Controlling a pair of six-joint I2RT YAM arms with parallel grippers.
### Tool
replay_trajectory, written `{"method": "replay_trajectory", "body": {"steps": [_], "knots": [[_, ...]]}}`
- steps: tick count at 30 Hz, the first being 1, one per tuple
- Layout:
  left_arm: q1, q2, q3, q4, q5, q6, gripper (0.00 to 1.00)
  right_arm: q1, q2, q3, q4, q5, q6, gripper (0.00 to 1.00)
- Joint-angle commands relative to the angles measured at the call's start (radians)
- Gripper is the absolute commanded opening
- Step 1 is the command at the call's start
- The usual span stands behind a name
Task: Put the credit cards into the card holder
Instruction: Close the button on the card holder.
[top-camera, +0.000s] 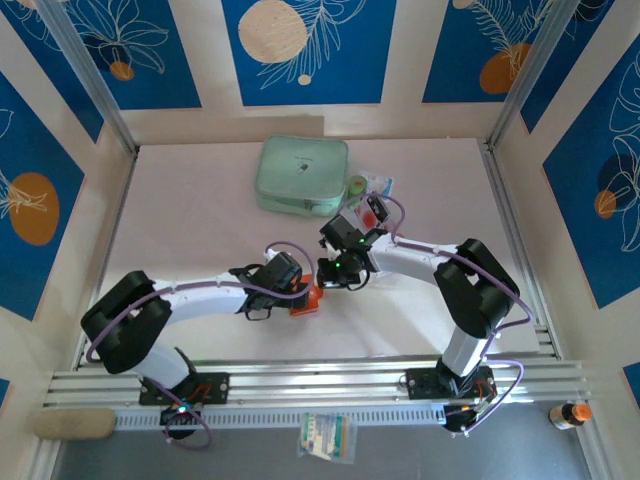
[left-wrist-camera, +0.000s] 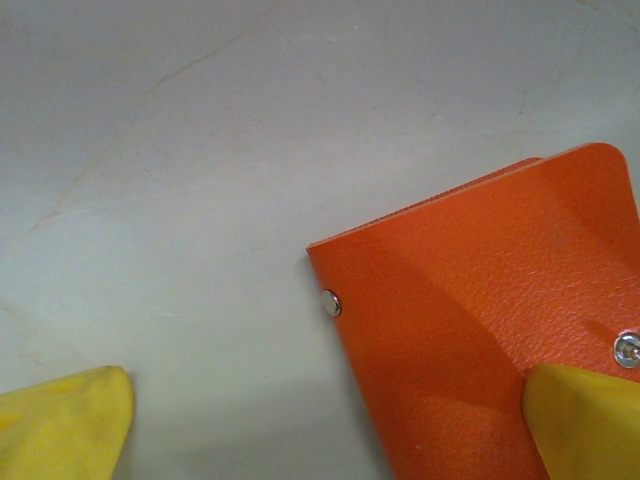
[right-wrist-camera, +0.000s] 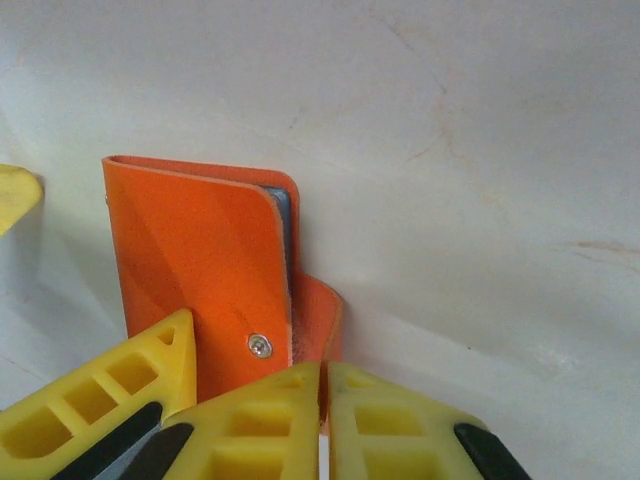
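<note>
Pale bench (top-camera: 200, 190): carries everything listed below.
case (top-camera: 302, 175): mint green, lying flat at rear centre, well apart from holder (top-camera: 306, 302).
left tool (left-wrist-camera: 328, 390): spread wide. One yellow finger (left-wrist-camera: 585, 425) overlaps the holder's corner by a snap stud (left-wrist-camera: 627, 349), the other is over bare bench. Cannot tell if either touches.
right tool (right-wrist-camera: 322, 395): fingers pressed together, pinching the holder's orange flap at its near edge.
holder: orange, at mid-front of the bench between the two tools. Folded over, with a grey inner edge showing at one top corner in the right wrist view and a silver stud on its face.
cards (top-camera: 372, 213): pale with a red dot, on the bench just off the case's front right corner, beside right arm (top-camera: 420, 258). Outside the holder and apart from it. Count unclear, too small to tell.
</note>
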Motion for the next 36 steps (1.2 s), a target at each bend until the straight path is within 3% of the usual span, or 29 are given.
{"method": "replay_trajectory", "body": {"steps": [1, 3, 15, 36], "knots": [[-0.009, 0.011, -0.036, -0.093, -0.038, 0.013, 1.00, -0.005, 0.003, -0.014, 0.003, -0.025, 0.003, 0.04], [-0.009, 0.009, -0.037, -0.091, -0.037, 0.012, 1.00, -0.005, -0.006, -0.014, 0.007, -0.034, 0.004, 0.00], [-0.008, 0.002, -0.051, -0.079, -0.038, 0.007, 1.00, -0.004, 0.020, -0.034, 0.145, -0.196, 0.084, 0.00], [-0.011, -0.005, -0.056, -0.077, -0.038, 0.003, 1.00, 0.016, 0.118, -0.057, 0.213, -0.218, 0.130, 0.00]]}}
